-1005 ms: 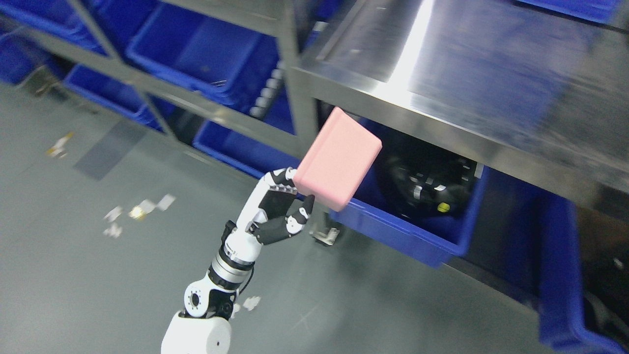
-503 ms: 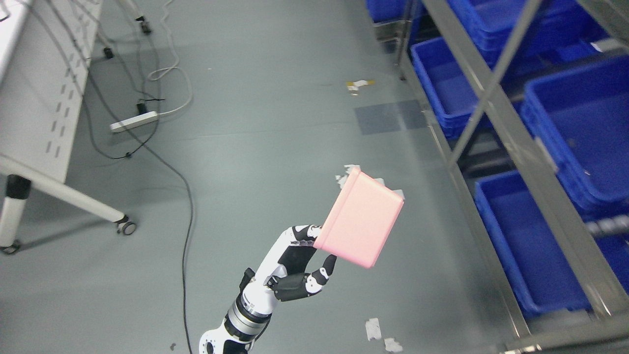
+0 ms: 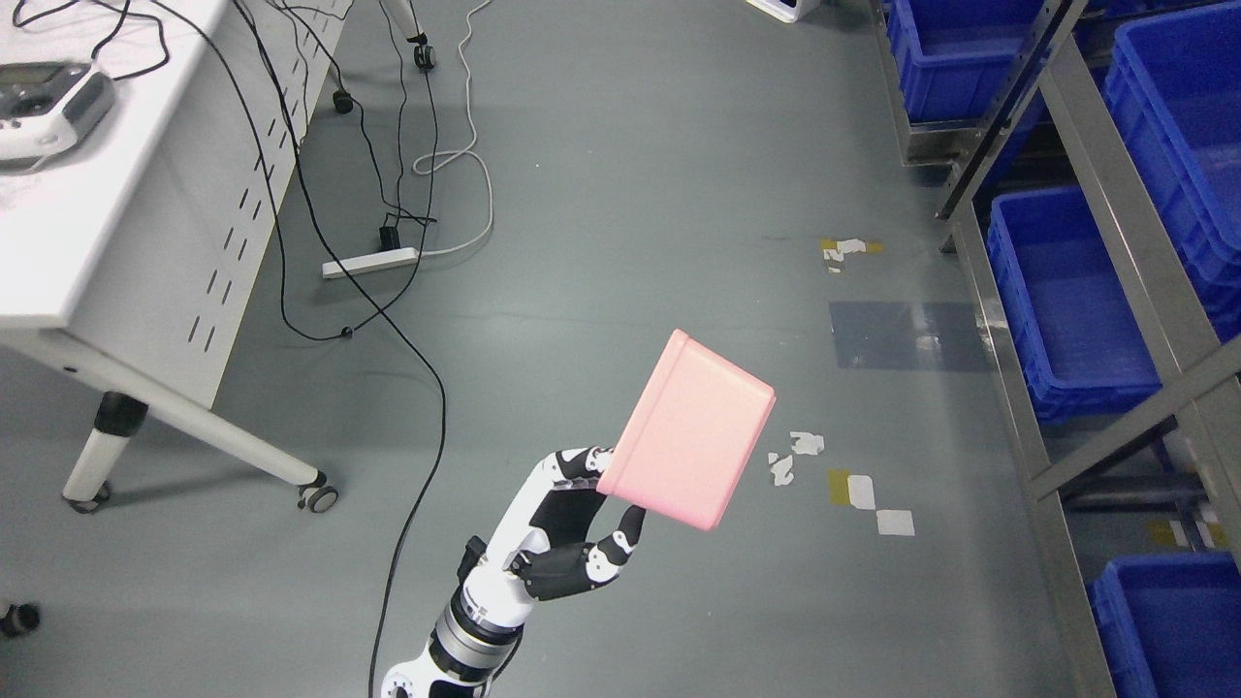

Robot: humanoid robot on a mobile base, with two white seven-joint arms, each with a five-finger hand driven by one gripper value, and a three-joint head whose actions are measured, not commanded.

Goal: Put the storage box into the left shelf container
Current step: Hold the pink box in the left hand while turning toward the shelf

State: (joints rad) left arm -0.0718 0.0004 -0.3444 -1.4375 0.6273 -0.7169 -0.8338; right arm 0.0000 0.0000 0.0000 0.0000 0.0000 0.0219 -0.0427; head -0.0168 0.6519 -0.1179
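While the left hand [image 3: 562,533] pinches only the lower edge of the pink storage box [image 3: 690,430], held tilted in the air above the grey floor [image 3: 620,194], the box could slip or swing loose. Blue shelf bins [image 3: 1062,291] sit well apart to the right; a white table [image 3: 145,223] and cables [image 3: 388,242] lie left.
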